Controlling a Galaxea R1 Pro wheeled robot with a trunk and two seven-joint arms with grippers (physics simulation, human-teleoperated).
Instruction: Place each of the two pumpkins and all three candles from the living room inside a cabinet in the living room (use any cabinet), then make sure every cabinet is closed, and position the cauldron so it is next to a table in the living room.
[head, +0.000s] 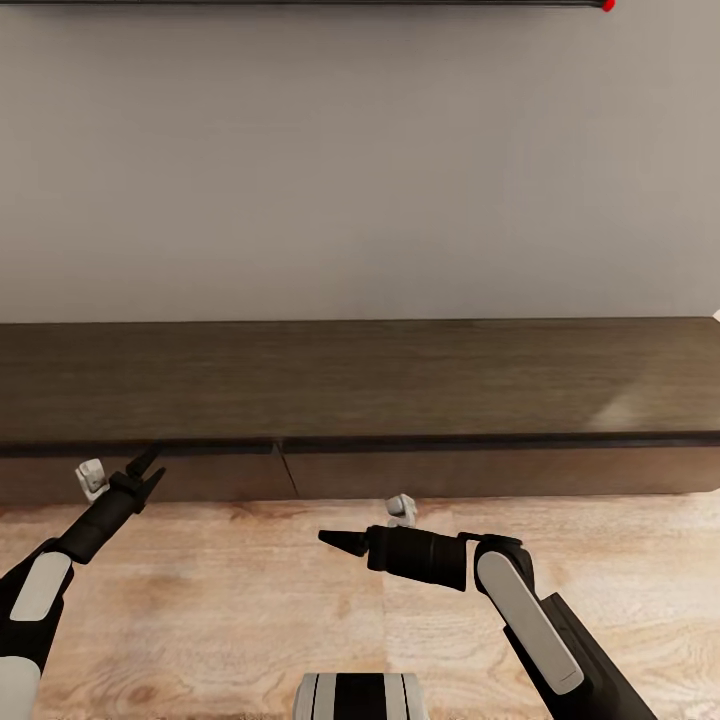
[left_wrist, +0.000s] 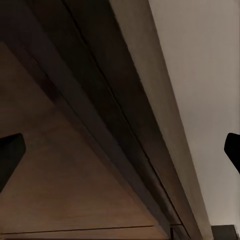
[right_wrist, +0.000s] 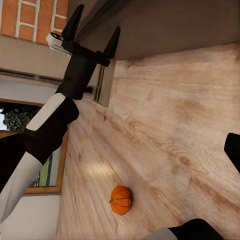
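Observation:
The cabinet (head: 400, 380), a long low dark-brown unit, spans the head view against the wall, and its two flat front panels meet at a seam, both shut. My left gripper (head: 150, 470) is open, its tips at the top edge of the left front panel; the left wrist view looks along that edge (left_wrist: 115, 130) between the fingers (left_wrist: 10, 157). My right gripper (head: 335, 541) hovers over the floor in front of the cabinet, pointing left, open and empty. In the right wrist view I see the left gripper (right_wrist: 95, 30) by the cabinet (right_wrist: 165, 25) and one orange pumpkin (right_wrist: 121, 199) on the floor.
Light wood plank floor (head: 250, 600) runs in front of the cabinet. A plain beige wall (head: 360, 180) rises behind it, with a dark edge and a red spot (head: 607, 5) at the top. A brick chimney (right_wrist: 30, 17) shows in the right wrist view. My base (head: 360, 697) is below.

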